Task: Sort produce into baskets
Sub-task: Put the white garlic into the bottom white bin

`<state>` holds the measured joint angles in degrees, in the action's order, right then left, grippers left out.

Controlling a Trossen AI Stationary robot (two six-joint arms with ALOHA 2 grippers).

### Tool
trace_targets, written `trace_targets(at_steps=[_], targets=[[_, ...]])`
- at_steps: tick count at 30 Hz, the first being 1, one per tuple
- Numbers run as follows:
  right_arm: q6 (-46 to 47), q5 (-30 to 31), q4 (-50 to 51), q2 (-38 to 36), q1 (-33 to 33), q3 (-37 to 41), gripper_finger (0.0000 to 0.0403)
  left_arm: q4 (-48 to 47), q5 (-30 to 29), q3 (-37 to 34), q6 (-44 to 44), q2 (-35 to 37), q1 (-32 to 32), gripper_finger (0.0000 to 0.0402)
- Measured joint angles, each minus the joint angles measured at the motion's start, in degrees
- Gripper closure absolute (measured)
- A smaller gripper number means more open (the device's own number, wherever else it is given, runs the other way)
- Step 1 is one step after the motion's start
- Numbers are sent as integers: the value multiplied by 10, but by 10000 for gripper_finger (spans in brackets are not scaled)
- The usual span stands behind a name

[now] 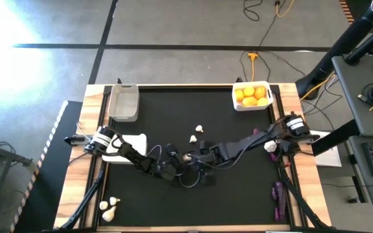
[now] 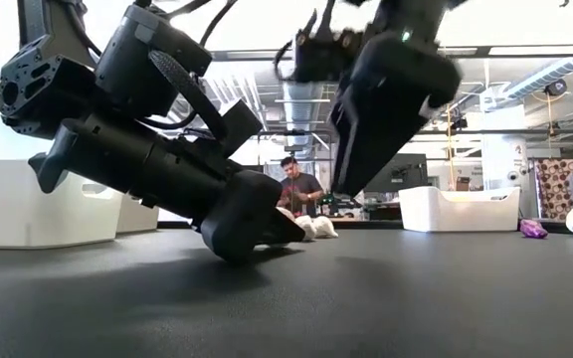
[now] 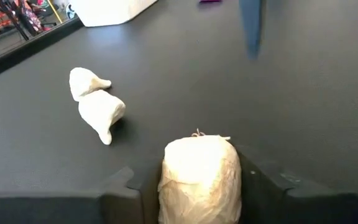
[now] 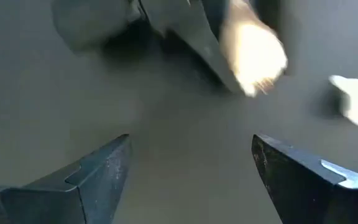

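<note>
The left gripper (image 3: 197, 186), low at mid-table, is closed around a garlic bulb (image 3: 199, 171). The right gripper (image 4: 191, 168) hovers just beside it, jaws spread and empty. Risk: the two arms collide on lift-off (clearance looks minimal). Two loose bulbs (image 3: 95, 99) lie near; a sweeping arm could scatter them.

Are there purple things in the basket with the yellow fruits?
No, the white basket holds only yellow and orange citrus fruits; the purple pieces lie on the table.
</note>
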<state>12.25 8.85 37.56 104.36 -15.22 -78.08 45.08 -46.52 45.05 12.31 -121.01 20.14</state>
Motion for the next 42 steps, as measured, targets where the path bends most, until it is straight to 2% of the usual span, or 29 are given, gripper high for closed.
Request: trace_targets(at_steps=[3, 8, 12, 17, 20, 25, 29, 32, 34, 38, 42], targets=[[27, 52, 95, -8, -24, -43, 78, 4, -1, 1, -32, 1, 0, 278], [75, 128, 196, -12, -66, -101, 78, 3, -7, 1, -27, 1, -1, 273], [78, 166, 189, -12, -95, -122, 78, -4, -46, 1, 5, -1, -1, 271], [77, 170, 168, -12, -114, -123, 78, -4, -46, 1, 12, -1, -1, 273], [75, 194, 160, -12, -119, -116, 78, -6, -46, 1, 13, 7, 2, 274], [67, 213, 158, -12, -120, -98, 78, -50, -47, 0, 15, 71, 15, 274], [62, 232, 155, -12, -120, -82, 78, -201, -46, 0, 37, 180, 26, 274], [62, 265, 134, -12, -120, -55, 78, -361, -46, 2, 102, 278, 31, 274], [62, 273, 107, -12, -120, -29, 78, -480, -40, 2, 170, 341, 33, 274], [38, 273, -13, -12, -120, 50, 78, -713, 12, 2, 340, 459, 33, 274], [21, 272, -126, -12, -120, 129, 78, -898, 61, 2, 520, 535, 33, 274]])
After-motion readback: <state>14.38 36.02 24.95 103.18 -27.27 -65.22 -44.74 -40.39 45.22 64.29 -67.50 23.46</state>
